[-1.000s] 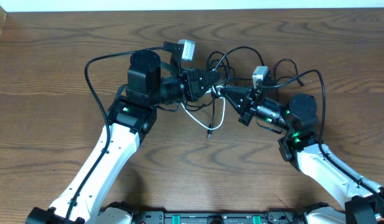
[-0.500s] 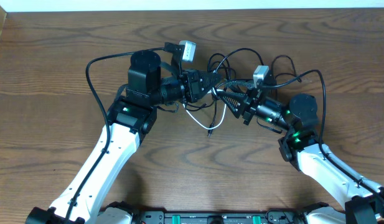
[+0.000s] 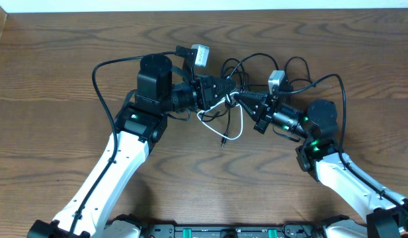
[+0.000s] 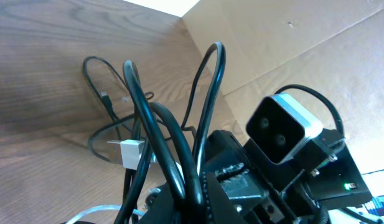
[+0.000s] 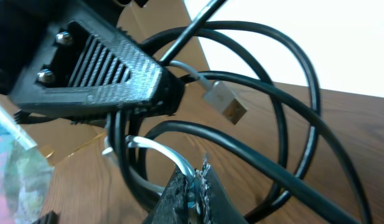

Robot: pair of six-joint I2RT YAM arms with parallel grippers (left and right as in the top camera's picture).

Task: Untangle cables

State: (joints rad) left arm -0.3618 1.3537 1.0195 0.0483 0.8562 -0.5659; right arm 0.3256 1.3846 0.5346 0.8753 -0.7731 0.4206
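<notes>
Black cables (image 3: 256, 61) are bunching mid-table (image 3: 58, 53), right where your left gripper (image 3: 225, 92) and right gripper (image 3: 243, 99) are meeting nose to nose. Both sets of jaws are sitting at the knot, and both are shut. Your wrist views are helping only partly: close cords are blocking part of each frame. The black loops are fanning out toward the far side and the right. The white cable (image 3: 235, 125) is sagging as a wide loop toward the near side, about as wide as it is long. Its silver plug (image 5: 226, 102) is angling away from the left gripper's finger (image 5: 98, 68).
</notes>
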